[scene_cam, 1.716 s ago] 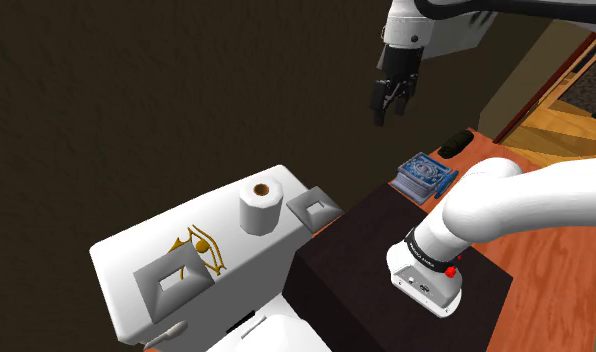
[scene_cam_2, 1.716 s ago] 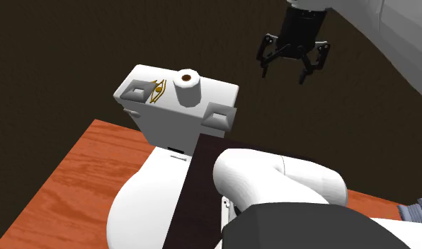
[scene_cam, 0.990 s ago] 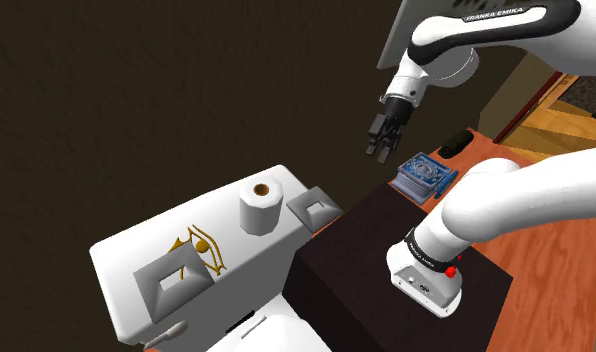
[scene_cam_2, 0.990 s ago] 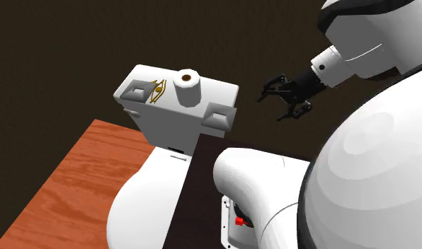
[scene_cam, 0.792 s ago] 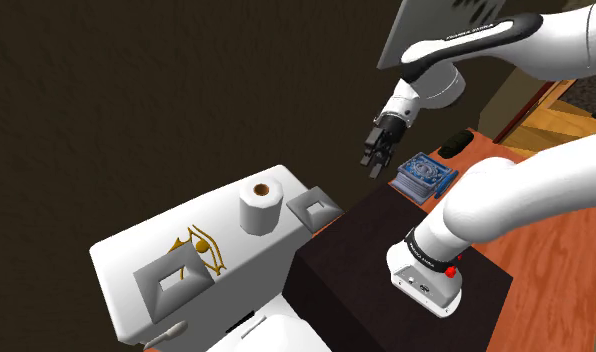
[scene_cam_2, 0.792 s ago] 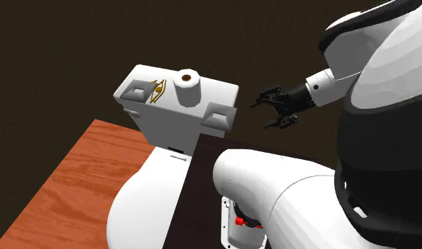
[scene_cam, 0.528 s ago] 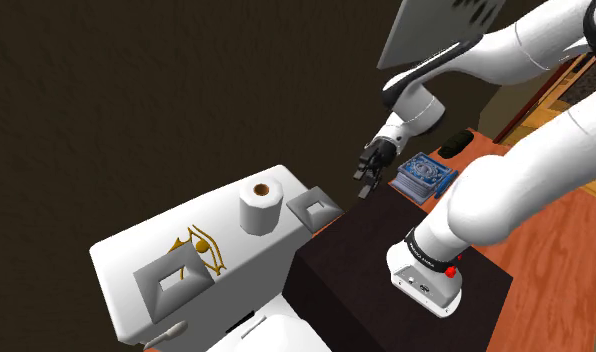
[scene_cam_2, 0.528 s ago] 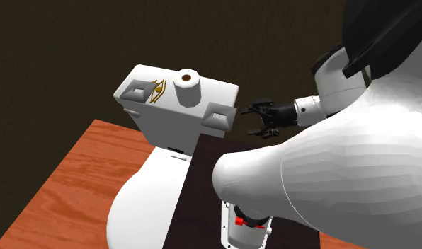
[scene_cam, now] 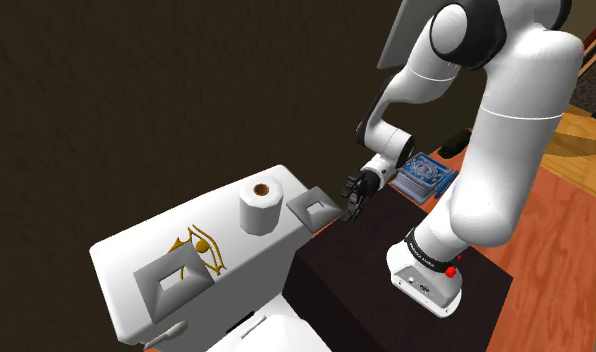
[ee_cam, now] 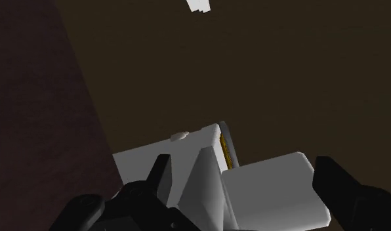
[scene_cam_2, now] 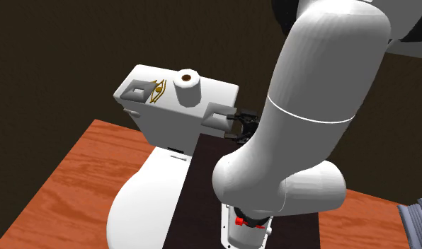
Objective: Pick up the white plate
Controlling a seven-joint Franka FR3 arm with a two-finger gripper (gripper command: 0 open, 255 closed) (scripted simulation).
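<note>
The white square plate [scene_cam: 314, 207] sits on the corner of a white toilet tank [scene_cam: 126, 255] nearest the stand; it also shows in the second exterior view [scene_cam_2: 218, 115]. My black gripper [scene_cam: 351, 192] hangs just off that corner, level with the plate, pointing at it but apart from it. Its fingers stand open in the second exterior view [scene_cam_2: 239, 125]. In the wrist view the gripper [ee_cam: 250, 197] is open, both fingers wide apart. A white boxy shape [ee_cam: 273, 190] lies ahead between them, untouched; I cannot tell whether it is the plate.
A toilet roll [scene_cam: 260, 203], a gold eye ornament [scene_cam: 203, 250] and a second square dish [scene_cam: 174, 275] share the tank top. The dark stand [scene_cam: 366, 260] abuts the tank. A blue stack of books [scene_cam: 423, 173] lies behind it. A dark wall rises behind the tank.
The arm has folded down and swung toward the tank. The gripper dropped from high above the stand to just beside the near plate, and its fingers stayed open.
</note>
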